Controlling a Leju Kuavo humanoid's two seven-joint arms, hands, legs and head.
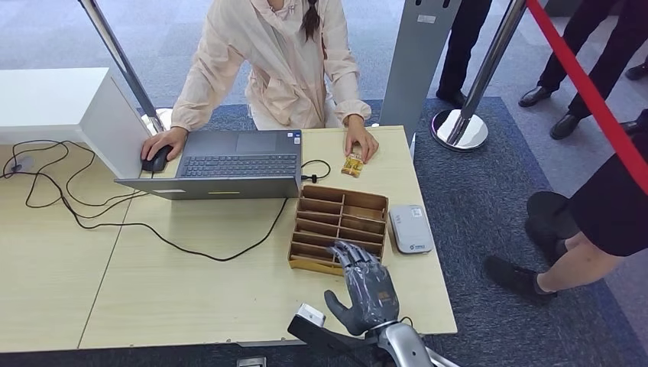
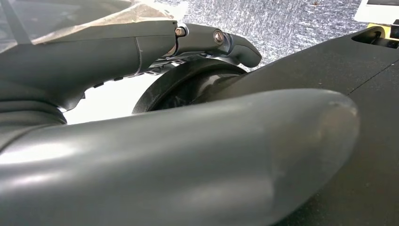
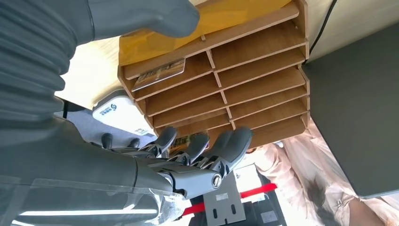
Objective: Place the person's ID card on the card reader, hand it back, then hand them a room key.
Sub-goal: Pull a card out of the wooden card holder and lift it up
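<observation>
- Right hand [image 1: 367,290], lower centre: fingers apart, empty, poised over the card rack [image 1: 338,227] for a room key.
- Card reader [image 1: 410,228], right of rack: within reach.
- Left hand [image 2: 188,155]: finger state cannot be told.

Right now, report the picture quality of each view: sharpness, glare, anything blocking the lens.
Head view: evenly lit and sharp, the card reader and wooden organizer clear. Left wrist view: the left robot hand sits close to the lens, soft, with bright sheen. Right wrist view: turned, the right robot hand blocks much, organizer slots crisp, table washed out.
</observation>
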